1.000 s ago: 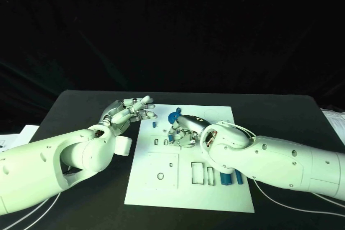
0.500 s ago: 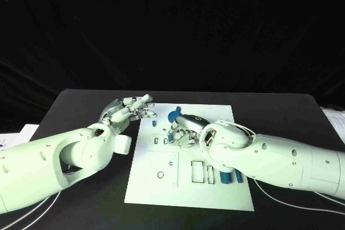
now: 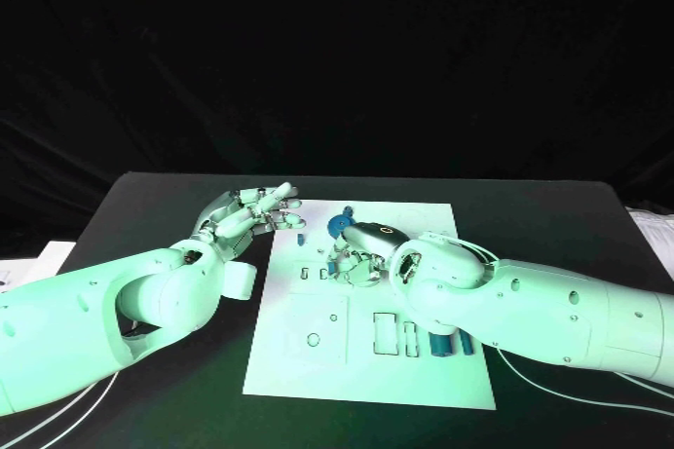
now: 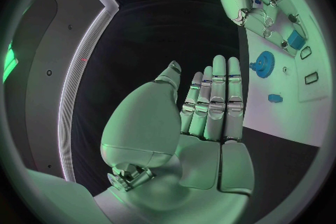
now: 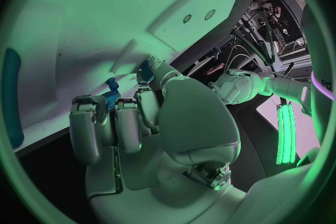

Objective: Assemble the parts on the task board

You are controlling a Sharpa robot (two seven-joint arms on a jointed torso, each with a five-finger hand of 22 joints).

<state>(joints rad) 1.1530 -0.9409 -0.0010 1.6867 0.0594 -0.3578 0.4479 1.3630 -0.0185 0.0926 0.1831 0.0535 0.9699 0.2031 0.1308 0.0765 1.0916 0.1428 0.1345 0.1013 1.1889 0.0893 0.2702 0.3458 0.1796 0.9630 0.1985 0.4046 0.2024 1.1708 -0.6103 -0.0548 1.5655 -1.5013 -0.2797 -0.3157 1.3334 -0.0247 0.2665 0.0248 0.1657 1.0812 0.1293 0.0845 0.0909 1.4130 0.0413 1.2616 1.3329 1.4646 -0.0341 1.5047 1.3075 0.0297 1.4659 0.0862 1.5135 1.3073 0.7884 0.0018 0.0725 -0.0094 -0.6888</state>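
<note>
The task is judged to be partly done. On the white board, which lies in the middle of the black table, two blue pieces are seen lying beside empty slots near the board's right edge, toward its near corner. A blue gear is seen near the board's far edge, just beside the right hand, and a small blue piece lies near the board's far left corner. Several outlined slots in the near half of the board are seen unfilled, so a good share of the work is judged to be left.

The right hand is lowered over the far middle of the board with its fingers curled down. In the right wrist view a small blue part is seen at the fingertips, against the board's surface; it appears to be pinched there, and the step in hand is judged to be seating it. Whether it has been seated cannot be told.

The left hand is held above the table just off the board's far left corner, with fingers straight and nothing gripped, as the left wrist view confirms.

No brand, label or legible writing can be made out on the board, the parts or the arms.
</note>
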